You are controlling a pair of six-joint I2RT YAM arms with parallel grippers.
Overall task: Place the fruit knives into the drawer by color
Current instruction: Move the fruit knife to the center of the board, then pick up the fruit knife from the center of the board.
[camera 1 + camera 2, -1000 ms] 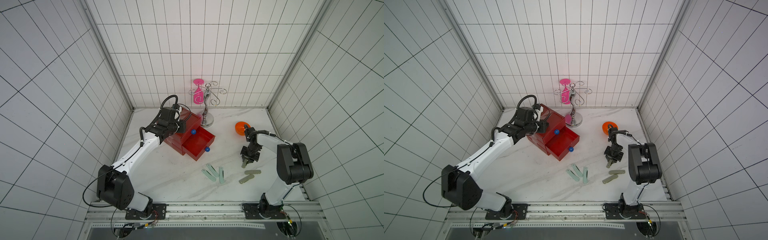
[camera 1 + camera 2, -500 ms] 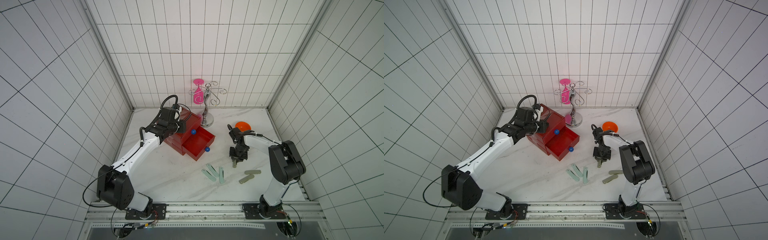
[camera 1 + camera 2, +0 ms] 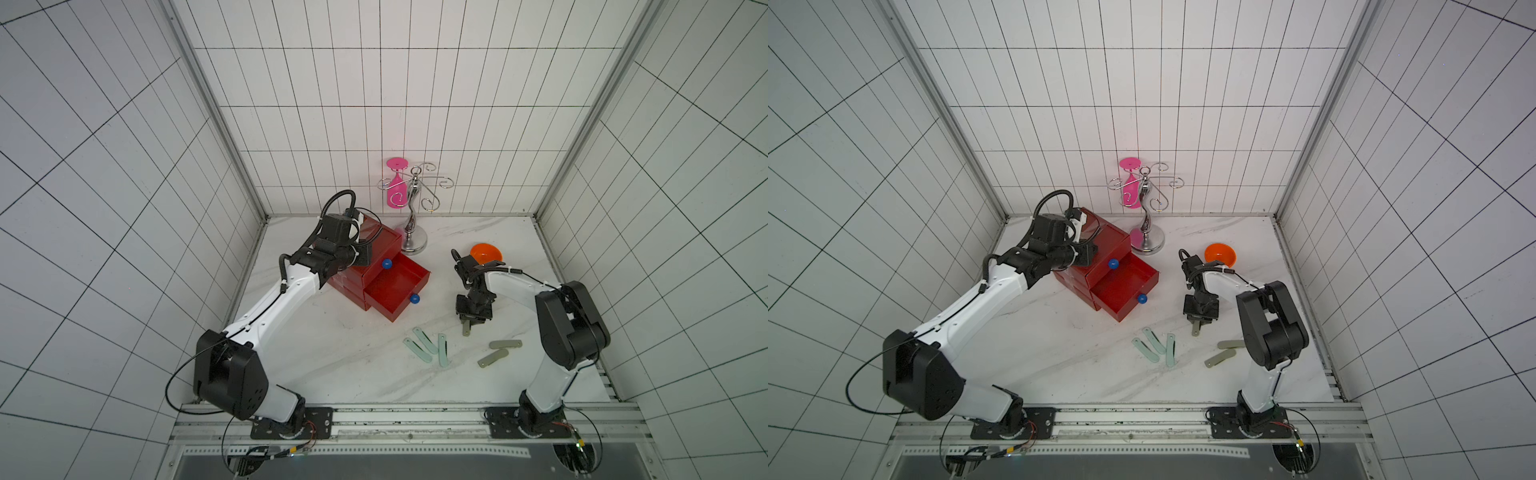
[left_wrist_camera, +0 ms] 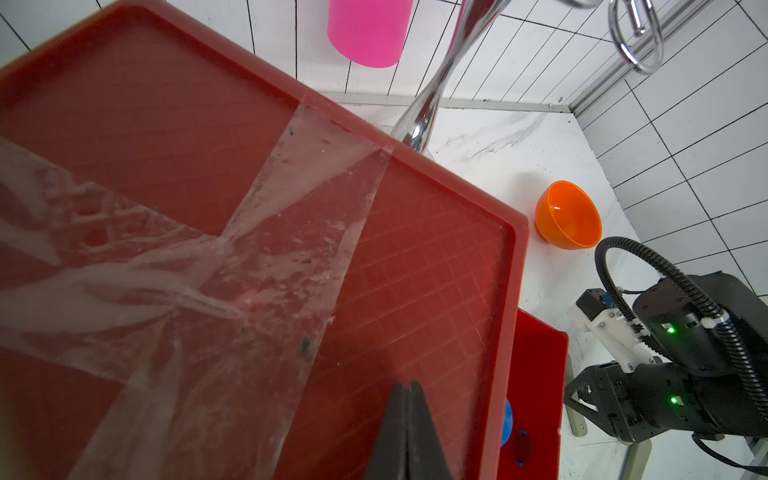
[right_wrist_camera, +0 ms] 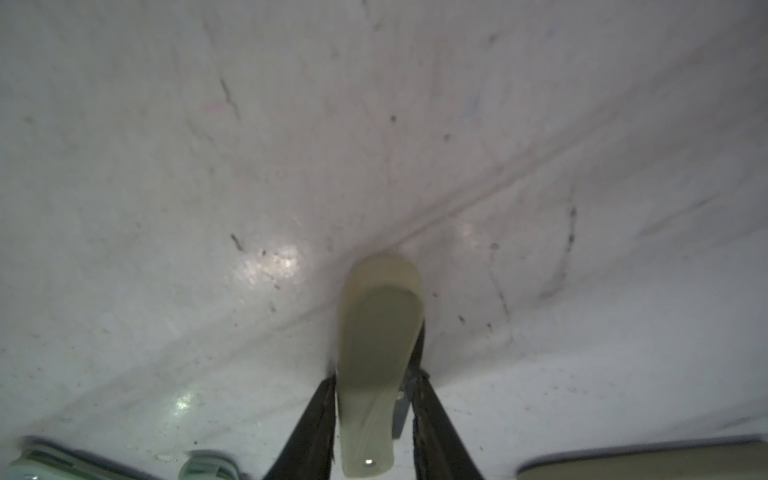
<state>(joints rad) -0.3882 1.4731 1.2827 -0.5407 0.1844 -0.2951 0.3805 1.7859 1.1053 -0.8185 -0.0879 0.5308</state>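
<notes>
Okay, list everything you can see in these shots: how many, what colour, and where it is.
drawer chest: one, red, back left of the table, one drawer pulled out
knobs: two visible, blue, on drawer fronts
mint knives: three, mint green, lying together in front of the open drawer
grey-olive knives: three; two lying near the right arm, one upright between the right pincer's fingers
bowl: one, orange, back right
stand: one, chrome, at the back beside the chest
glass: one, pink, hanging upside down on the stand
table: one, white marble
left pincer: shut, over the chest's taped top
right pincer: around the upright knife
</notes>
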